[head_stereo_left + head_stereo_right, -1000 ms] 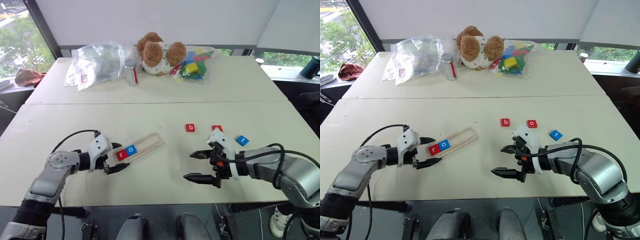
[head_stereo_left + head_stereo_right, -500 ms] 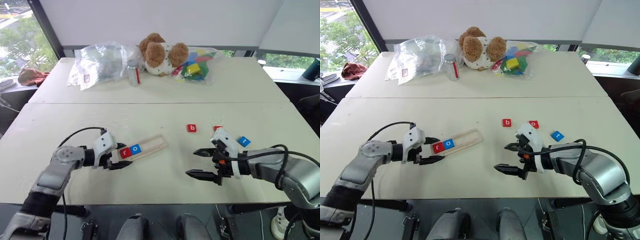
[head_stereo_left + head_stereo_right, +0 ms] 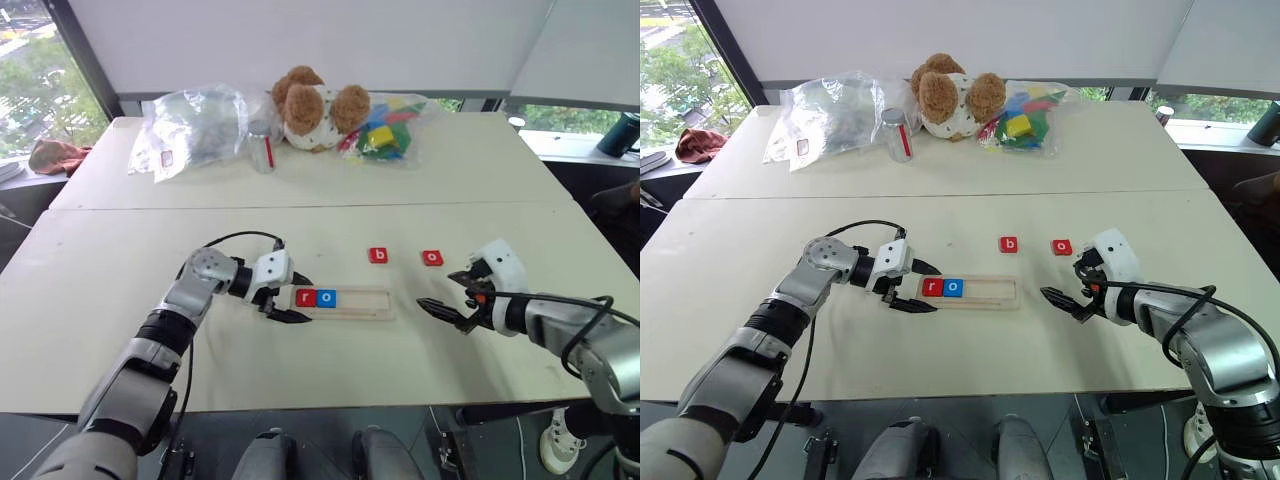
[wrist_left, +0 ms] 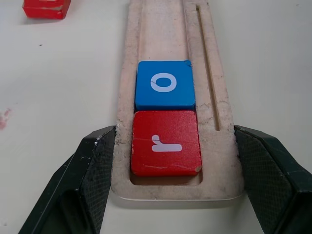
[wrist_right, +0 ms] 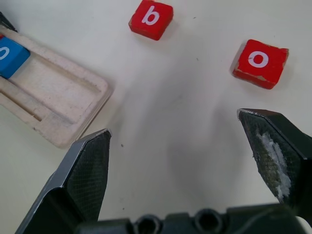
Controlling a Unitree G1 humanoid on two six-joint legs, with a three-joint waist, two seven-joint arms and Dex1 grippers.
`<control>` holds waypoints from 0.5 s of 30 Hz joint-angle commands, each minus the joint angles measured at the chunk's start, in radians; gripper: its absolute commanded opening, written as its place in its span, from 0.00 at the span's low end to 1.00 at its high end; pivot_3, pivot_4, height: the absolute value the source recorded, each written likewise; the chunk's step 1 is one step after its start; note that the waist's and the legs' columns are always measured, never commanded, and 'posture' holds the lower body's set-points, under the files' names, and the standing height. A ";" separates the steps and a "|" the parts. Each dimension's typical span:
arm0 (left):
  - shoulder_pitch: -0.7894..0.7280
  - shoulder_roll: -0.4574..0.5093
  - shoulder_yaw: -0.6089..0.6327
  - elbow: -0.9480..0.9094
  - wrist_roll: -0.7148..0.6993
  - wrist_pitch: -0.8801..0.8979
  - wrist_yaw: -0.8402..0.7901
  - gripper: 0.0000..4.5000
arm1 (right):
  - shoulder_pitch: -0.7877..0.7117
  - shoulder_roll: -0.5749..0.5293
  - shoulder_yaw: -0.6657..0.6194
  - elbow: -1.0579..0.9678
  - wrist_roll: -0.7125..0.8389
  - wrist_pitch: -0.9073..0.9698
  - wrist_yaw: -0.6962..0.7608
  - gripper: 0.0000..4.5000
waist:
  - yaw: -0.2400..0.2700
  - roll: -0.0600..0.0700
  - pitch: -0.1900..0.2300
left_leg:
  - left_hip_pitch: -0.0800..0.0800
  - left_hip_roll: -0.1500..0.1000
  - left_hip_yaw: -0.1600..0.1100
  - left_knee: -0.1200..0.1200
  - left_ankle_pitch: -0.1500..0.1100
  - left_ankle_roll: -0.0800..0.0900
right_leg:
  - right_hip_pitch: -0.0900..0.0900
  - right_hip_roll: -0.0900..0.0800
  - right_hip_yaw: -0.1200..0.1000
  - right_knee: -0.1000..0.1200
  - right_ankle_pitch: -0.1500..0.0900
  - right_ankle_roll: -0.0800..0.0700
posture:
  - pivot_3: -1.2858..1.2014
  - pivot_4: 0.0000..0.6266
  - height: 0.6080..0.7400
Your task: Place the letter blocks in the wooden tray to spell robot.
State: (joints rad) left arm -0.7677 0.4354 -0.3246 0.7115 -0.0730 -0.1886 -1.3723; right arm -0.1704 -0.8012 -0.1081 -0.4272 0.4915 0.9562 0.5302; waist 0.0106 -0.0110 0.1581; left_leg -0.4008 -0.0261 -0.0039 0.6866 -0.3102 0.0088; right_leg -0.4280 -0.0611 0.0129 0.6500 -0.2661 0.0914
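- So, table: pale top carrying the whole job; we judge the task about two fifths done, with the "b" step next
- wooden tray: lies flat on the near half of the table, roughly level across the head views; its slot is filled at the robot's left end and bare along the rest; the third place, just beside the blue tile, is the one to fill
- left gripper: closed down on the left end of the tray, one black finger against each long side, as the left wrist view has it; we read this as steadying the tray, not picking a tile
- right gripper: jaws spread wide, nothing between them; hovers over bare table between the tray's right end and the loose tiles
- red r tile: seated in the slot at the very end, touching the next tile
- blue o tile: second place, flush against the r
- red b tile: loose on the table just beyond the tray, apart from it; next move, in our judgement, calls for the right gripper to reach past the tray, close on this tile and drop it in beside the blue o
- red o tile: loose, near the b and apart from it; goes in after the b
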 commanded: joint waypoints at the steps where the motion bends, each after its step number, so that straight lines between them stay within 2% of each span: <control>1: -0.024 -0.004 0.013 0.067 0.023 -0.045 -0.003 0.69 | -0.008 0.013 -0.033 -0.056 -0.001 0.011 -0.026 1.00 | 0.001 0.000 0.000 | 0.000 0.000 0.000 0.000 0.000 0.000 | 0.000 0.000 0.000 0.000 0.000 0.000 | 0.52 0.24 1.00; 3: -0.024 -0.008 0.020 0.072 0.010 -0.038 -0.020 0.93 | -0.010 0.021 -0.024 -0.055 -0.004 0.011 -0.033 1.00 | 0.001 0.000 0.000 | 0.001 0.000 0.000 0.000 0.000 0.000 | 0.001 0.000 0.000 0.000 0.000 0.000 | 0.52 0.24 1.00; 4: -0.022 -0.008 0.024 0.070 0.004 -0.032 -0.026 0.98 | -0.013 0.025 -0.020 -0.052 -0.007 0.010 -0.036 1.00 | 0.001 0.000 0.000 | 0.001 0.000 0.000 0.000 0.000 0.000 | 0.002 0.000 0.000 0.000 0.000 0.001 | 0.52 0.24 1.00; 10: 0.004 0.006 0.067 0.001 -0.020 -0.001 -0.010 0.98 | -0.100 0.086 0.007 -0.011 -0.008 0.034 -0.071 1.00 | -0.004 0.000 0.000 | 0.001 0.000 0.000 0.000 0.000 0.000 | 0.001 0.000 0.001 0.000 0.000 0.001 | 0.52 0.24 1.00; 15: 0.055 0.108 0.135 -0.168 -0.058 0.081 -0.015 0.98 | -0.256 0.269 0.039 0.078 -0.032 0.102 -0.210 1.00 | -0.022 -0.001 0.000 | 0.002 0.002 -0.001 0.000 0.000 0.000 | 0.001 0.000 0.002 0.001 0.000 0.001 | 0.52 0.24 1.00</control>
State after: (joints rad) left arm -0.7114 0.5075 -0.2417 0.6178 -0.0959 -0.1335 -1.3873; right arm -0.3902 -0.5608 -0.0738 -0.3630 0.4728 1.0404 0.3669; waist -0.0110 -0.0116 0.1583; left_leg -0.3992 -0.0245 -0.0050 0.6861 -0.3099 0.0082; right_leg -0.4279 -0.0612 0.0146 0.6516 -0.2659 0.0920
